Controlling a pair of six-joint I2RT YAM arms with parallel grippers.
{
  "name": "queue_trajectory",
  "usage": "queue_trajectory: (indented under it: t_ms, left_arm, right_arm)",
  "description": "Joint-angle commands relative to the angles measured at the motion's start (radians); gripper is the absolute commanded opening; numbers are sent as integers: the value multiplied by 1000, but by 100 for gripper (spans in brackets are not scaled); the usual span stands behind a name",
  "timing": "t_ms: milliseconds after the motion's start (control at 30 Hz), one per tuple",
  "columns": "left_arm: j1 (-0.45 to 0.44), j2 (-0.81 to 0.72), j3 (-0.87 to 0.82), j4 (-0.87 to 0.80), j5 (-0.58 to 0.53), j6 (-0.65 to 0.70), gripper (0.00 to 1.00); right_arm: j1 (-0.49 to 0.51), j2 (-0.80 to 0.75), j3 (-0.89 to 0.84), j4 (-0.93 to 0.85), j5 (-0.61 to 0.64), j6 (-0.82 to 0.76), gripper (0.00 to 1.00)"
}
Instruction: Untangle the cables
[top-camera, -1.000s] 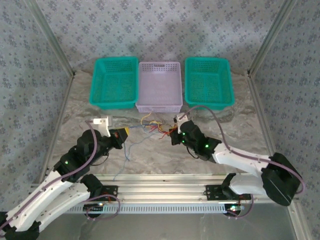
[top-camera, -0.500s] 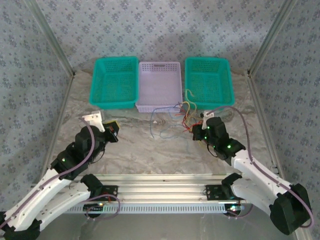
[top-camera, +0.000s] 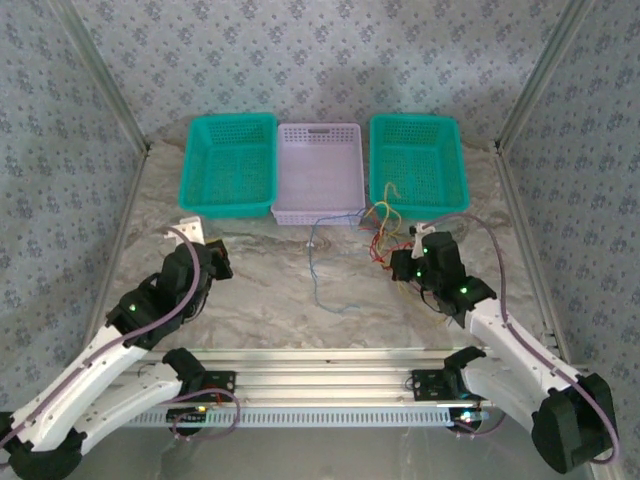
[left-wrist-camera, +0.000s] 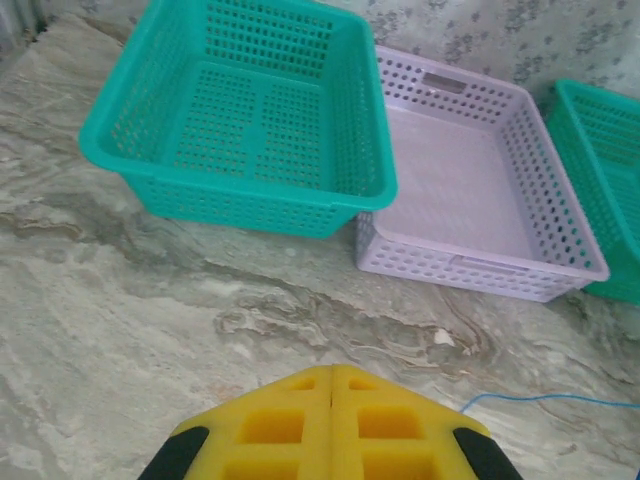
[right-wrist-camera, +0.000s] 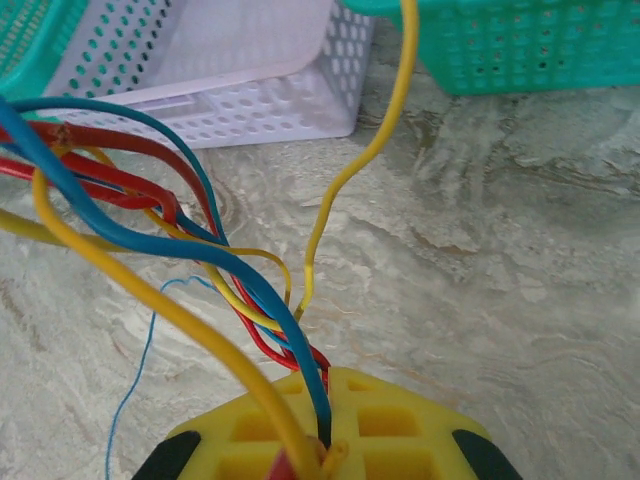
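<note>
The cables (top-camera: 381, 222) form a bunch of red, yellow and blue wires on the marble table in front of the right teal basket (top-camera: 418, 204). My right gripper (top-camera: 400, 266) is shut on the bunch. In the right wrist view the cables (right-wrist-camera: 215, 265) fan up out of my shut right gripper (right-wrist-camera: 325, 388). One yellow end (right-wrist-camera: 372, 150) curls up toward the basket. A thin blue cable (top-camera: 316, 268) trails from the bunch down across the middle of the table. My left gripper (top-camera: 219, 262) is shut and holds nothing, well left of the cables. Its yellow pads (left-wrist-camera: 290, 420) press together.
Three baskets stand in a row at the back: a teal one (top-camera: 228, 204) on the left, a lilac one (top-camera: 318, 215) in the middle, and the right teal one. A piece of thin blue cable (left-wrist-camera: 545, 399) lies right of the left gripper (left-wrist-camera: 332, 373). Metal frame posts flank the table.
My right gripper has carried the bunch from the table's middle to the right. The left gripper has drawn back to the left. The thin blue cable now lies stretched out across the middle.
</note>
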Motion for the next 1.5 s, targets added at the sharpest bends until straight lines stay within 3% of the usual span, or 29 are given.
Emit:
queue_trajectory:
  t_ms: [0,233,467,500,533,667,933,1133,1333,1467]
  left_arm:
    - [4,17,52,-67,-99,13,0]
    - [21,17,112,-156,-199,-6,0]
    - [24,20,122,-139,-127,8,0]
    - [24,22,110,-120,-83,14,49]
    - [24,22,94,-90,-32,20,0]
    - [24,19,29,37,151,16,2]
    - [24,75,-7,156,387,2,56]
    - [24,85,-26,242,549,11,84]
    - [24,127,-59,345,760,0,92]
    - [16,166,-60,383,825,-3,93]
  right_arm:
    - [-30,27,-17,-10,-35,55,0]
    - [-62,61,-42,10,-43,86,0]
    - [-54,43,-63,97,-145,81,0]
    - [-48,41,-69,111,-158,78,0]
    - [-42,39,-71,127,-183,73,0]
    - [18,19,-74,193,-275,32,0]
    - [133,32,-34,226,-307,-33,0]
    - [156,76,-4,225,-310,-40,0]
    - [166,99,18,213,-317,-55,0]
    - [176,129,32,220,-337,-56,0]
